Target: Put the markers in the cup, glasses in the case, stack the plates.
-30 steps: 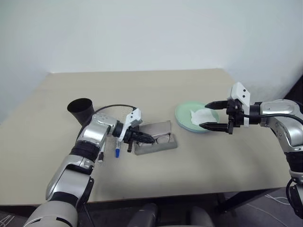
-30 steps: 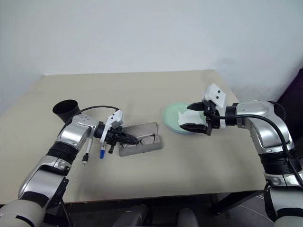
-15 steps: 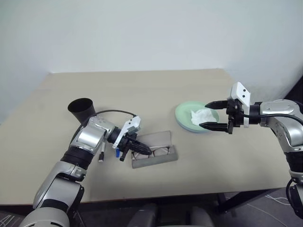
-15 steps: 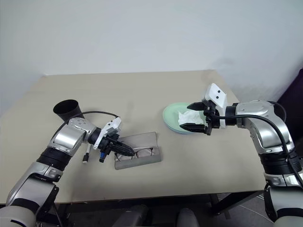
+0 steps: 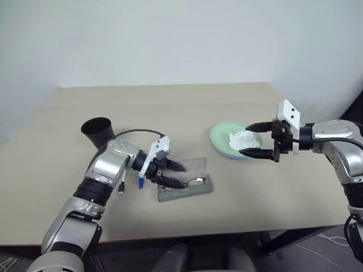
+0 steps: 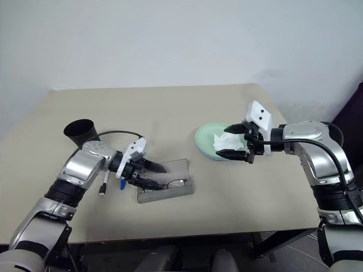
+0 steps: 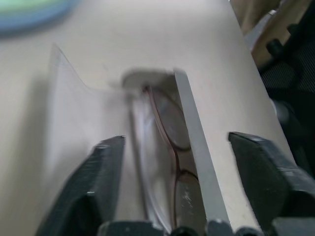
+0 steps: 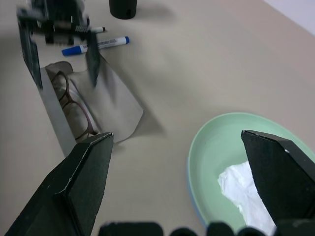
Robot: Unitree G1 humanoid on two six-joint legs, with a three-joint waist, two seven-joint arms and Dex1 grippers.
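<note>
L gripper [image 5: 174,174] has just been opened: jaws, pinched tight a sec ago, are now spread wide over the case [image 5: 185,185], nothing held. Glasses [image 7: 172,142] have been released and are seen lying inside the open case, lid still up. Glasses step is judged nearly done; lid prob. to be shut next. R gripper [image 5: 253,139] is unchanged, jaws wide and empty, hovering by the plates [image 5: 221,139], green over blue, w/ white tissue [image 5: 243,137] on top. Markers [image 8: 96,45] still lie on the surface between case and cup [image 5: 97,132]; none put in yet.
</note>
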